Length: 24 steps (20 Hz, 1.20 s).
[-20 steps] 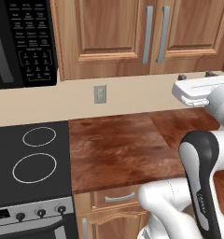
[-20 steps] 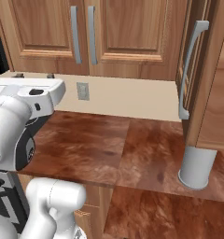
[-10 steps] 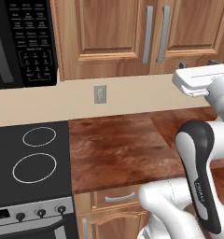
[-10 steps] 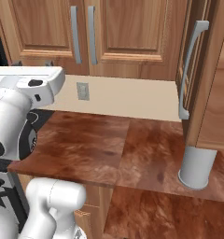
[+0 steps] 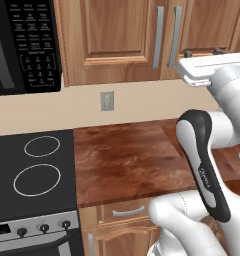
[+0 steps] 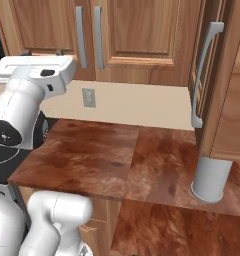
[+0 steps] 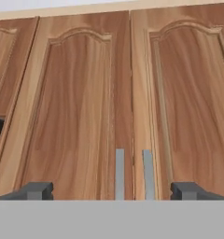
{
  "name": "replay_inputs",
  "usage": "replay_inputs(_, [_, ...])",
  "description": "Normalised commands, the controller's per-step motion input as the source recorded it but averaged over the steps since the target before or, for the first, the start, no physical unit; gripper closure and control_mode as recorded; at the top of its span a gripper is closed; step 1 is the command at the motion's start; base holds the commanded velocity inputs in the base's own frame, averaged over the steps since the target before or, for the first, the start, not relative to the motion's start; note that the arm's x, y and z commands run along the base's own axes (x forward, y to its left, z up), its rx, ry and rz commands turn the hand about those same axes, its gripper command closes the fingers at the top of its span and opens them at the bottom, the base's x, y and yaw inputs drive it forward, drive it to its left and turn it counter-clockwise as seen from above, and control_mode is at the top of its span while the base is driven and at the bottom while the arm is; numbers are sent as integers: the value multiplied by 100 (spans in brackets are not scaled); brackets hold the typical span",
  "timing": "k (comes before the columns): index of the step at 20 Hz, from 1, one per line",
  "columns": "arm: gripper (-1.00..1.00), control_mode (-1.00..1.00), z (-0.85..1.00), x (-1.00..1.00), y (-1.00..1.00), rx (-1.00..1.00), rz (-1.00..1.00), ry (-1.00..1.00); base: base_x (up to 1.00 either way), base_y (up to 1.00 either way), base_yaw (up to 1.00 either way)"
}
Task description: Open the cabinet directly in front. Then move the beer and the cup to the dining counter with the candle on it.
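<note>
The cabinet [image 7: 114, 93] is a brown wooden wall unit with two raised-panel doors, both shut. Its two silver bar handles [image 7: 119, 173] hang side by side at the centre seam. My gripper [image 7: 113, 191] is open and empty, pointing straight at the doors with the handles between its fingertips but still apart from them. From the base, the cabinet [image 5: 117, 35] is above the white hand, and the gripper [image 5: 203, 51] sits just below and right of the handles. The cabinet [image 6: 137, 30] and gripper [image 6: 42, 51] also show from the right side. The beer, cup, dining counter and candle are out of view.
A black microwave [image 5: 22, 45] hangs left of the cabinet above a black stove [image 5: 32, 170]. A reddish worktop [image 5: 127, 160] lies below, with a wall outlet [image 5: 107, 101] behind it. A grey cylinder [image 6: 210, 179] stands at the right under a tall cabinet with a curved handle [image 6: 202, 75].
The hand has risen from just above the backsplash to the lower edge of the cabinet doors. The gripper stayed open.
</note>
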Motion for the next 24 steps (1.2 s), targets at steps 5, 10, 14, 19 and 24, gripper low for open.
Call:
replay_inputs(5, [-100, -100, 0, 50, 1, -1, 0, 4, 0, 0, 0])
replay_inputs(10, [-100, -100, -1, 45, 0, -5, 0, 14, 0, 0, 0])
replay_inputs(14, [-100, -100, 0, 44, 0, -2, 0, 12, 0, 0, 0])
replay_inputs(19, [-100, -100, 0, 45, 2, -2, 0, 7, 0, 0, 0])
replay_inputs(24, [-100, -100, -6, 43, 8, -3, 0, 5, 0, 0, 0])
